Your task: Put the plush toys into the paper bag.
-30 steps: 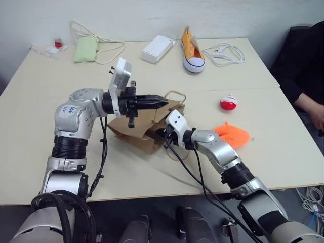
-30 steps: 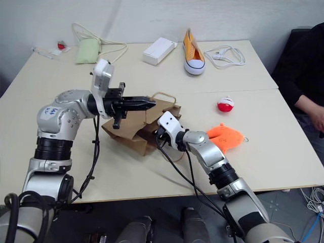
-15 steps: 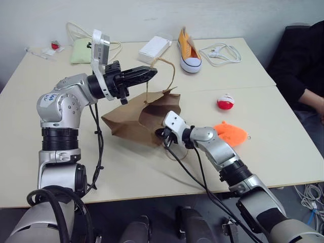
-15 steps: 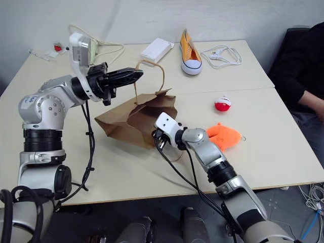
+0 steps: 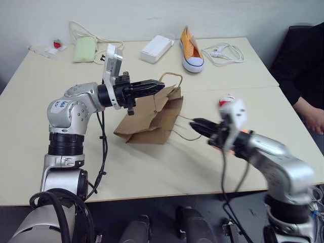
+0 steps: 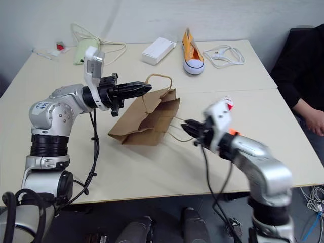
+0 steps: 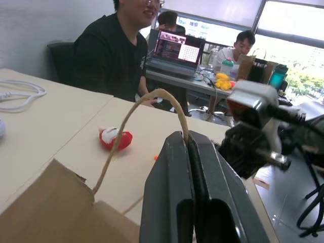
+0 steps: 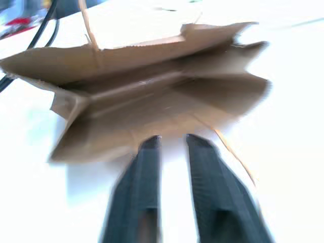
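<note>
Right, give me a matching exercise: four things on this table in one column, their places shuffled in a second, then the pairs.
Things
1. brown kraft paper bag
2. orange canvas sneaker with white sole
3. pale green fabric pouch with cord
4. white rectangular box

Places
A. far left part of the table
B. far side, between pouch and sneaker
C. middle, one cord handle pinched by the left gripper
D. far side, beside the white cable

Pairs: 1-C, 2-D, 3-A, 4-B
</note>
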Controlling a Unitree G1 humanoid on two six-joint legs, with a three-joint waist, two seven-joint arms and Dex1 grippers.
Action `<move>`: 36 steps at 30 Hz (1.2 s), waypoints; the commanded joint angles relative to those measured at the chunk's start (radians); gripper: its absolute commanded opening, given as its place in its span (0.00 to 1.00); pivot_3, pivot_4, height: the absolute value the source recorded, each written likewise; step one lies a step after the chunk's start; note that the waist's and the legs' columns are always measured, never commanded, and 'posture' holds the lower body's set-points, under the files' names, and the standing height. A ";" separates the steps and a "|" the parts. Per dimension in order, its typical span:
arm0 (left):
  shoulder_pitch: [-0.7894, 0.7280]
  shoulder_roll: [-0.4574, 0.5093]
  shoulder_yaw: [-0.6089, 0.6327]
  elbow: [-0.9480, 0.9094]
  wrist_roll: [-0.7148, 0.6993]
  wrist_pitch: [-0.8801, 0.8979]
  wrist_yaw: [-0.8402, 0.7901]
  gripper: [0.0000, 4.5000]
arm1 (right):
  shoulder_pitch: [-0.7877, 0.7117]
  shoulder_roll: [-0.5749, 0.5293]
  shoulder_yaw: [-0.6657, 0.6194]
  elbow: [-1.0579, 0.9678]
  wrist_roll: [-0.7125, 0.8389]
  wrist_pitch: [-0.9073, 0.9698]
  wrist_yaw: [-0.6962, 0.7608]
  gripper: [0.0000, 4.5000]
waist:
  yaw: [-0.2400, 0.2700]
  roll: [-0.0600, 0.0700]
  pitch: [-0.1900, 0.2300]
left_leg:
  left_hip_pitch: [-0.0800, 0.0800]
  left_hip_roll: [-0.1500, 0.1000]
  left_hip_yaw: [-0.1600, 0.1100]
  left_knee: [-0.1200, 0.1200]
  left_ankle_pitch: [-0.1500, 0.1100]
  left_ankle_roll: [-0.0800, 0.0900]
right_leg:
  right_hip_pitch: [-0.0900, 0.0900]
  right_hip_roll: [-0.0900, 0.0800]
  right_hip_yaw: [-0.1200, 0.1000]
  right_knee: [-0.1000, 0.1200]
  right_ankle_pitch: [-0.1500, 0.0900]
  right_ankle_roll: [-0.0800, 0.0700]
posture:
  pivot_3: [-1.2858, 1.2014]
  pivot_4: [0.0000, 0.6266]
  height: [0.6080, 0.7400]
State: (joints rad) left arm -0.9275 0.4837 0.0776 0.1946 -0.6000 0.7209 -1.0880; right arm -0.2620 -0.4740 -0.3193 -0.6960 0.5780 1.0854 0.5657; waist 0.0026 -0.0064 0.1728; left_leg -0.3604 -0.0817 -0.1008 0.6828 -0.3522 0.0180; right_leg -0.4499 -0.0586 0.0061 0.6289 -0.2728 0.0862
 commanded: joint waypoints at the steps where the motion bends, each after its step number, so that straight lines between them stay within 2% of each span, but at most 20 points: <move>1: 0.001 0.009 0.003 -0.033 -0.014 -0.010 -0.014 0.00 | 0.089 -0.067 -0.207 -0.104 0.027 0.098 -0.064 0.51 | 0.008 0.000 0.000 | 0.000 0.000 0.000 0.000 0.000 0.000 | 0.000 0.000 0.000 0.000 0.000 0.000 | 0.52 0.24 1.00; 4: 0.002 0.006 0.000 -0.029 -0.013 -0.013 -0.017 0.00 | 0.129 -0.066 -0.265 -0.087 0.043 0.124 -0.106 0.73 | 0.013 0.000 0.000 | 0.001 -0.001 0.001 0.000 0.000 0.000 | 0.000 0.000 0.001 -0.001 0.000 0.000 | 0.52 0.24 1.00; 7: 0.002 0.005 -0.010 -0.025 -0.006 -0.027 -0.026 0.00 | 0.148 -0.057 -0.212 -0.028 -0.008 0.080 -0.151 0.97 | 0.013 0.000 0.000 | 0.003 0.000 0.002 0.000 0.000 0.000 | 0.001 0.000 0.002 0.000 0.000 0.000 | 0.52 0.24 1.00; 11: -0.001 0.004 -0.013 -0.020 -0.005 -0.030 -0.026 0.00 | 0.112 -0.009 -0.140 0.122 -0.081 0.022 -0.243 0.98 | 0.013 0.000 0.000 | 0.003 -0.001 0.002 0.000 0.001 0.000 | 0.001 0.000 0.002 0.000 0.000 0.000 | 0.52 0.24 1.00; 17: 0.002 0.009 -0.014 -0.031 -0.005 -0.028 -0.024 0.00 | 0.137 -0.014 -0.033 0.256 -0.152 -0.049 -0.258 0.98 | 0.016 0.000 0.000 | 0.003 -0.001 0.002 0.000 0.001 0.000 | 0.001 -0.001 0.002 0.000 0.000 0.000 | 0.52 0.24 1.00; 22: 0.008 0.017 -0.013 -0.037 -0.001 -0.027 -0.020 0.00 | 0.130 0.024 -0.053 0.233 -0.106 -0.079 -0.247 0.66 | 0.018 0.000 0.000 | 0.004 -0.001 0.002 0.000 0.001 0.000 | 0.002 -0.001 0.002 0.000 0.000 0.000 | 0.52 0.24 1.00; 27: 0.011 0.019 -0.012 -0.041 -0.002 -0.027 -0.016 0.00 | 0.155 -0.004 -0.068 0.195 -0.074 -0.080 -0.216 0.30 | 0.017 0.000 0.000 | 0.004 -0.001 0.002 0.000 0.001 0.000 | 0.002 0.000 0.002 0.000 0.000 0.000 | 0.52 0.24 1.00; 30: 0.015 0.021 -0.019 -0.046 0.004 -0.036 -0.020 0.00 | 0.142 -0.030 -0.082 0.170 -0.032 -0.063 -0.191 0.13 | 0.018 0.000 0.000 | 0.004 -0.001 0.002 0.000 0.001 0.000 | 0.002 0.000 0.002 0.000 0.000 0.000 | 0.52 0.24 1.00; 32: 0.023 0.027 -0.026 -0.057 0.011 -0.044 -0.028 0.00 | 0.111 -0.043 -0.094 0.145 0.025 -0.041 -0.170 0.04 | 0.017 0.000 0.000 | 0.004 -0.001 0.002 0.000 0.001 0.000 | 0.002 0.000 0.002 0.000 0.000 0.000 | 0.52 0.24 1.00; 34: 0.033 0.038 -0.020 -0.073 0.006 -0.036 -0.031 0.00 | -0.012 -0.032 -0.078 0.090 0.202 0.034 -0.131 0.03 | 0.012 0.001 0.000 | 0.004 -0.001 0.002 0.000 0.001 0.000 | 0.002 0.000 0.002 0.000 0.000 0.000 | 0.52 0.24 1.00; 36: 0.037 0.043 -0.018 -0.081 0.000 -0.030 -0.032 0.00 | -0.107 -0.039 -0.026 0.066 0.291 0.089 -0.106 0.03 | -0.001 0.002 0.001 | 0.004 -0.001 0.002 0.000 0.001 0.000 | 0.001 0.000 0.002 0.000 0.000 0.000 | 0.52 0.24 1.00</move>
State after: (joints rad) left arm -0.8859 0.5144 0.0519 0.1619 -0.5887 0.6980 -1.1147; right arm -0.3127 -0.5022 -0.3685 -0.5443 0.7554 1.1408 0.4243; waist 0.0018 -0.0046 0.1738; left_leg -0.3564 -0.0822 -0.0986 0.6827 -0.3509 0.0176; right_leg -0.4486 -0.0589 0.0082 0.6292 -0.2730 0.0858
